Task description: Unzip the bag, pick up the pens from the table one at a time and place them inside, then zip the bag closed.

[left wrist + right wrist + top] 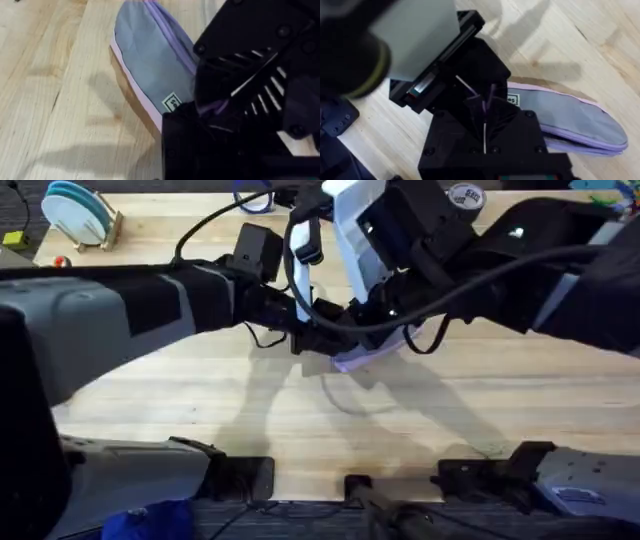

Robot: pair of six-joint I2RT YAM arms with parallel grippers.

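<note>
While both arms crowd over mid-table, the left gripper (482, 107) sits at the label end of the bag (150, 55), its fingers seemingly pinched on a thin purple tab, likely the zipper pull. Facing it, the right gripper (235, 107) is touching the same end; whether it is clamped I cannot tell. From that shared end the bag's long axis runs away across the table (200, 390), zipper along its length. I see no pens.

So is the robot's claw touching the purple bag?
Touching. In the right wrist view, the right gripper pinches a purple strip at the end of the bag.
</note>
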